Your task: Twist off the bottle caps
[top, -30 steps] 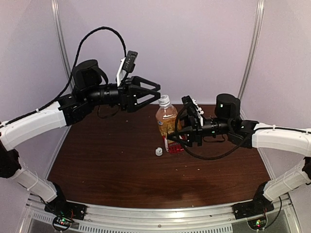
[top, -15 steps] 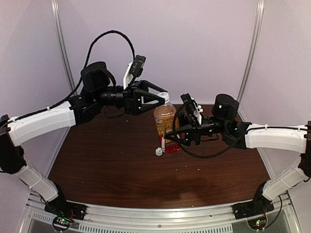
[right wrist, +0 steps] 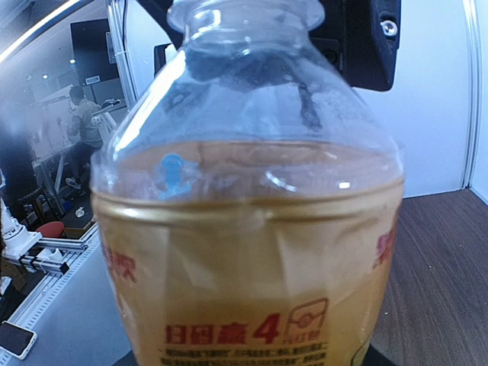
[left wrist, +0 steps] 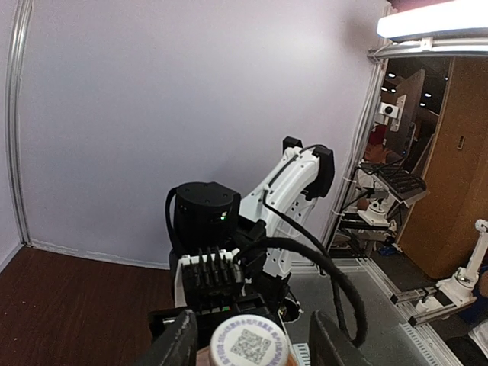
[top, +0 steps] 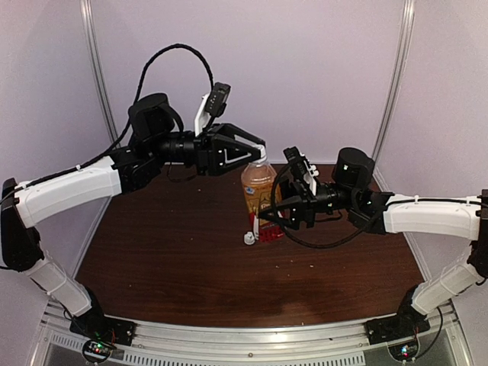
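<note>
The amber bottle (top: 258,197) with a red label is held upright above the table's middle and fills the right wrist view (right wrist: 252,252). My right gripper (top: 276,216) is shut on its lower body from the right. The bottle's white cap (left wrist: 248,345), with a QR code on top, is on the neck. My left gripper (top: 263,155) is open and reaches in from the left at cap height. In the left wrist view (left wrist: 255,347) its fingers (left wrist: 179,343) straddle the cap with a gap on each side. A loose white cap (top: 248,239) lies on the table left of the bottle.
The dark wooden table (top: 175,259) is enclosed by pale walls with metal posts (top: 97,69) at the back corners. The right arm's cable (top: 328,242) loops low beside the bottle.
My left gripper has moved right and forward until its open fingers sit around the bottle's cap. The right gripper and bottle shifted slightly left, then held still.
</note>
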Robot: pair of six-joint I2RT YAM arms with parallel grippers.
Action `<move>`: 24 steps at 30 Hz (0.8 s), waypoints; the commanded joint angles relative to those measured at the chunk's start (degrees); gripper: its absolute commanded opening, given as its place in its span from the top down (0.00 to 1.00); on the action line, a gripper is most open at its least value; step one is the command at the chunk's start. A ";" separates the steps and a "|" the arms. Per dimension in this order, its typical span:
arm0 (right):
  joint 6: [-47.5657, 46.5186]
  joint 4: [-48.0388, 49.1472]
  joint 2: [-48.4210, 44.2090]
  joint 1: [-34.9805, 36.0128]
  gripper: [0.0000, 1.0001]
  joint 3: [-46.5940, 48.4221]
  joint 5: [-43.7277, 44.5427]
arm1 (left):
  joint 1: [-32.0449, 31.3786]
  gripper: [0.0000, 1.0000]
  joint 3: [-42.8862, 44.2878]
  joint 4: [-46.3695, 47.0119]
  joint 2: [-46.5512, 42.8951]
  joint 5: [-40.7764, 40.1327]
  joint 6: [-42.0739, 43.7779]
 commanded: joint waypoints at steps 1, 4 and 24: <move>0.71 1.64 -0.02 -0.08 0.65 -0.60 -0.92 | 0.29 0.52 1.74 2.74 0.94 1.50 -0.45; 0.43 1.25 -0.16 -0.09 0.65 -0.62 -0.73 | 0.26 0.56 1.74 2.50 0.98 1.54 -0.37; -6.60 -9.21 -3.16 -0.08 0.68 0.11 17.58 | -2.87 0.92 3.18 -16.01 -4.62 -31.09 -1.19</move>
